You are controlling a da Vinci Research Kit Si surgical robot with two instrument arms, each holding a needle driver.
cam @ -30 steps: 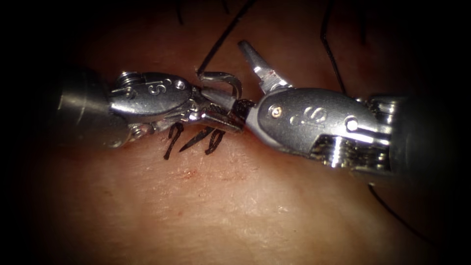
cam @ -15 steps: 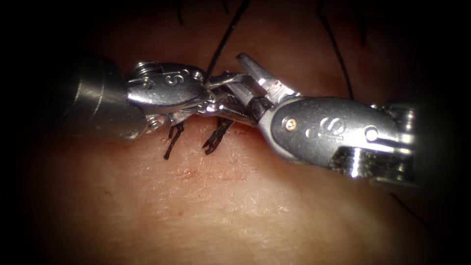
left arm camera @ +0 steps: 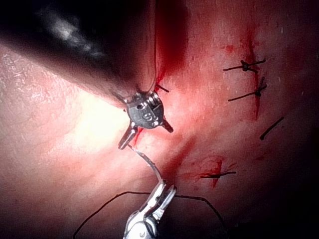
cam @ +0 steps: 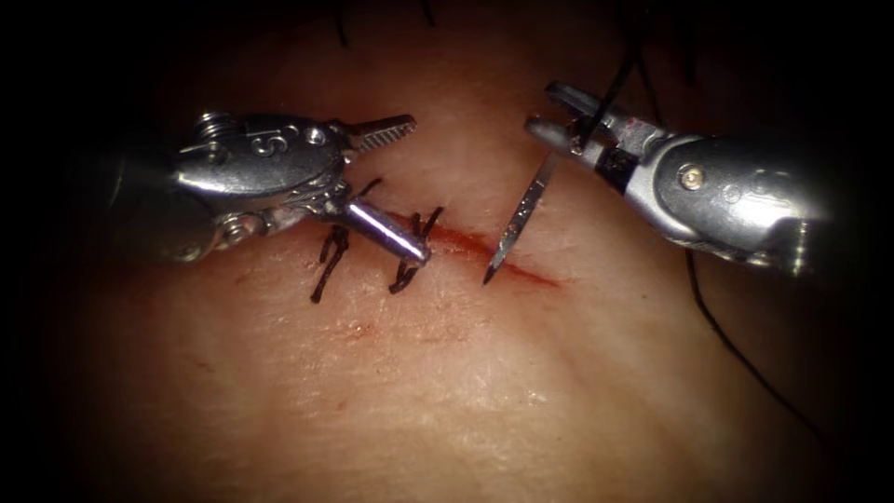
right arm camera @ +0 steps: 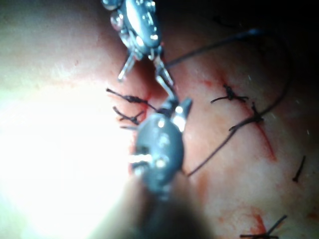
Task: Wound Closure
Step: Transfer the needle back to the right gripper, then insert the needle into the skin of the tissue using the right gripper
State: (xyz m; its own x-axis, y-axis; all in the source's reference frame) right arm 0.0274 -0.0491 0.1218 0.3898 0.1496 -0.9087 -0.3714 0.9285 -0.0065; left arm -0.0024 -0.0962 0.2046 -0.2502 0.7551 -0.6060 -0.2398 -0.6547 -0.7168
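Observation:
My left tool (cam: 418, 186) stands with its jaws spread wide and nothing between them, over the stitched left stretch of the cut (cam: 521, 268). My right tool (cam: 557, 114) is shut on the curved needle (cam: 521, 210) near its tail end. The needle hangs point down, its tip at the cut's unstitched part; I cannot tell whether it touches the tissue (cam: 447, 373). Black thread (cam: 610, 79) runs up from the right jaws. In the left wrist view the open left tool (left arm camera: 146, 137) faces the needle (left arm camera: 148, 162) held by the right tool (left arm camera: 158, 196).
Two knotted stitches (cam: 331, 261) (cam: 410, 265) cross the cut beside the left tool's lower jaw. A loop of thread (cam: 745, 359) trails over the tissue under the right tool. More stitches (right arm camera: 230, 94) and thread (right arm camera: 224, 142) lie beyond in the right wrist view.
The left tool held the needle; the right tool shut on it, the left jaws opened, and the right tool drew away to the right with the needle. The tools now stand apart.

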